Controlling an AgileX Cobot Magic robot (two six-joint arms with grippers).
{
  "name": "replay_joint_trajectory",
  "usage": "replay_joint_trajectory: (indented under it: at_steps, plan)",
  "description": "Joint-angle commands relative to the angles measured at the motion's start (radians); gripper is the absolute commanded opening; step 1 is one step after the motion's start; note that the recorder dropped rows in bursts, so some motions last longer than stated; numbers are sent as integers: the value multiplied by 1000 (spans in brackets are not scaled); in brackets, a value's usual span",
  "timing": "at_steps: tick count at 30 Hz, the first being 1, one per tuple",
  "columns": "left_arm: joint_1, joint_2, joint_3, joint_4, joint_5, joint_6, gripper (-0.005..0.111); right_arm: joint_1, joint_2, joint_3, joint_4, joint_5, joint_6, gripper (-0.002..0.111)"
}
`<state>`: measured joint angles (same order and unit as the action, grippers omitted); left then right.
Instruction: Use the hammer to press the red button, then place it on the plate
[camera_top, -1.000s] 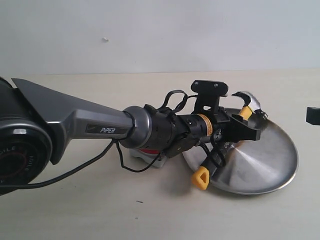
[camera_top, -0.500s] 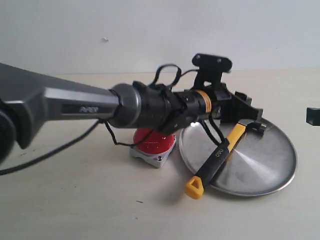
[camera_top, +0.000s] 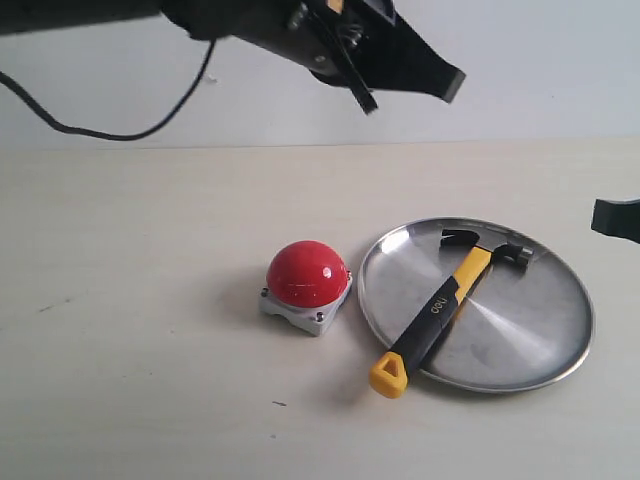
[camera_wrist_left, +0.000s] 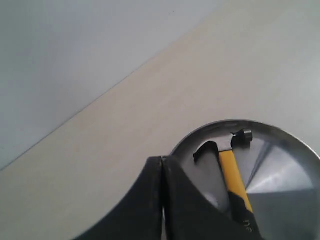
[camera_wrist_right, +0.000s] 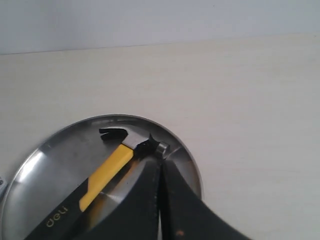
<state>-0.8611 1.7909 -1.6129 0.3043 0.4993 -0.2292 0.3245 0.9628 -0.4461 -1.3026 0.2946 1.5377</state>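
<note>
In the exterior view the hammer (camera_top: 445, 300) lies slantwise on the plate (camera_top: 530, 330) at the right of the surface (camera_top: 150, 350). Its dark head is at the far side of the dish and its yellow loop hangs over the near-left rim. The red button (camera_top: 307, 272) stands just left of the plate, not touching it. The left claw (camera_top: 440, 82) hangs high over the far side, empty and well apart from everything. Only a dark bit of the right claw (camera_top: 615, 218) shows at the right edge, its state unreadable there. The left wrist view brings its jaws close: pressed together on nothing, with the plate and the hammer's head beyond them. The right wrist view shows the right claw likewise closed and empty, over the plate's rim beside the hammer's head. Only the exterior view shows the red dome.
</note>
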Motion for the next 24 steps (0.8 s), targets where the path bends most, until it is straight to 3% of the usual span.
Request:
replay_joint_trajectory:
  at_steps: [1, 7, 13, 17, 24]
  plan:
    - [1, -118, 69, 2, 11, 34, 0, 2, -9, 5, -11, -45, 12, 0]
    - [4, -286, 356, 6, -258, 47, 0, 2, -9, 5, -11, -45, 12, 0]
    - [107, -483, 685, -1, -560, 11, 0, 2, -9, 5, -11, -45, 12, 0]
    - [208, -590, 848, -3, -631, -40, 0, 2, -9, 5, -11, -45, 12, 0]
    - [397, -817, 1050, -32, -638, -46, 0, 2, -9, 5, -11, -47, 12, 0]
